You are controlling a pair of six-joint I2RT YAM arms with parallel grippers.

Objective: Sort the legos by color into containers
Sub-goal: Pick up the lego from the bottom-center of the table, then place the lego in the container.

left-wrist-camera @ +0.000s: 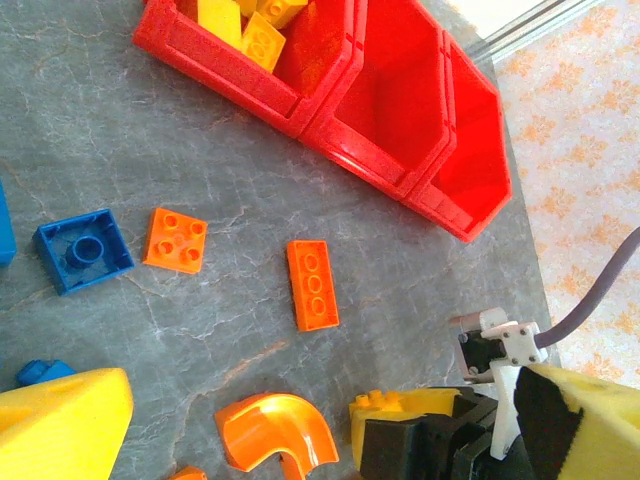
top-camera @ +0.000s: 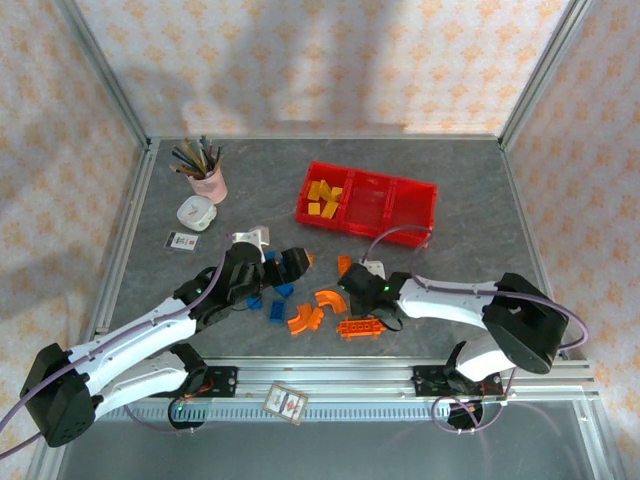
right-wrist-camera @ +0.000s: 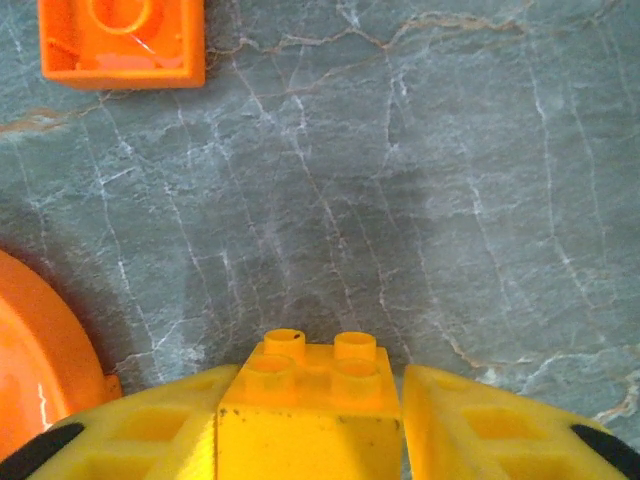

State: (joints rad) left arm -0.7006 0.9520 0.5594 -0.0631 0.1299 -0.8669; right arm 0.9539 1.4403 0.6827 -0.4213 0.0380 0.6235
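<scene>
Right wrist view: right hand (right-wrist-camera: pixel 310 425) grips a yellow studded brick (right-wrist-camera: pixel 310 390), left hand (top-camera: pixel 292 262) wide. Red plastic tray (top-camera: pixel 385 222) has yellows (top-camera: pixel 322 195) at its 9 o'clock end; orange, blue bricks (top-camera: pixel 358 327) loose.

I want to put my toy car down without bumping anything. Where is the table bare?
The table is bare between the pencil cup and the red tray, and right of the tray. The tray's middle and right compartments are empty. It's crowded near the front, around the loose legos.

On the table (top-camera: pixel 450 260) bricks (top-camera: pixel 300 318) lie before the tray (top-camera: pixel 350 222), cup (top-camera: pixel 208 184) to its left.
</scene>
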